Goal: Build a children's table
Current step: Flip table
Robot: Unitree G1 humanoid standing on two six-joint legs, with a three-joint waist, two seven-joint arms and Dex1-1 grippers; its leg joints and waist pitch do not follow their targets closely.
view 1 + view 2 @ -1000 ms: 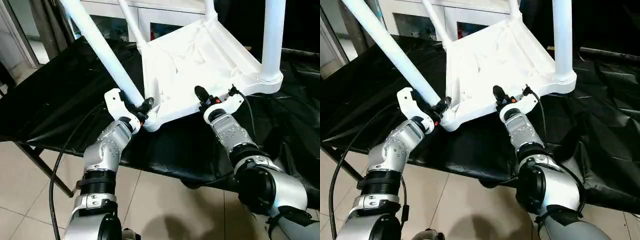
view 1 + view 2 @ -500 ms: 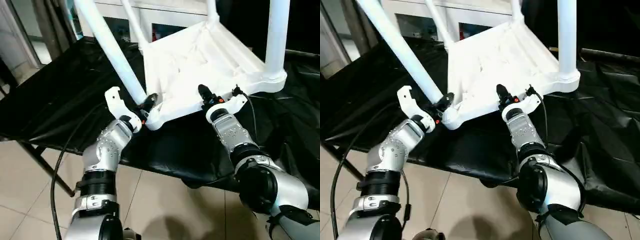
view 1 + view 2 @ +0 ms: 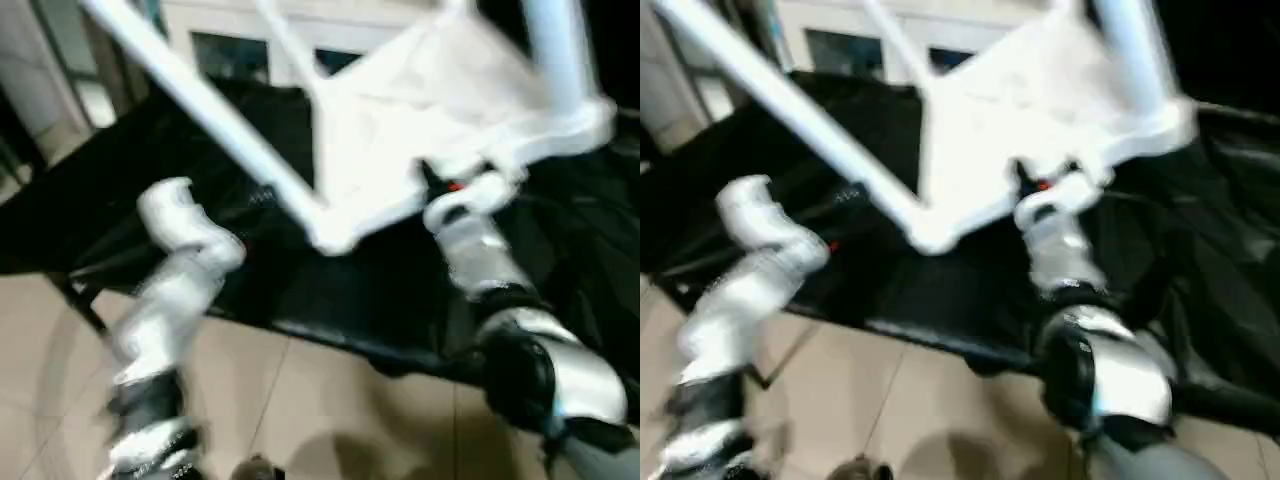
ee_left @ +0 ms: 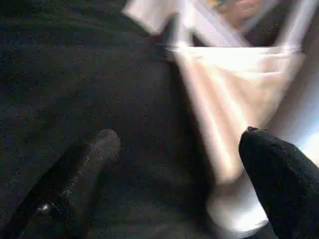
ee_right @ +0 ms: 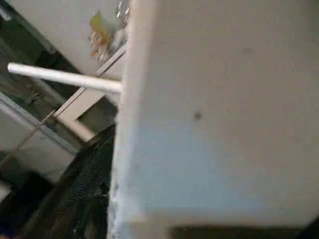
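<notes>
The children's table lies upside down on a black cloth, its white tabletop (image 3: 430, 100) tilted, with white legs (image 3: 200, 110) standing up from the corner sockets. My left gripper (image 4: 179, 137) is open, its fingers (image 4: 94, 149) wide apart over the cloth, a short way left of the near corner socket (image 3: 335, 238) and touching nothing. My right gripper (image 3: 440, 185) is at the tabletop's near rim, one black finger over the edge, shut on it. The right wrist view looks along the tabletop's white surface (image 5: 224, 109) from very close.
The black cloth (image 3: 120, 200) covers a folding table whose front edge runs just below both grippers; beige floor tiles (image 3: 300, 400) lie under it. A white cabinet with glass doors (image 3: 230, 35) stands behind. A right-hand leg (image 3: 555, 50) rises near my right arm.
My left gripper has opened and drawn back to the left, off the base of the near-left leg. The right gripper stays on the tabletop's rim. The head camera has shifted.
</notes>
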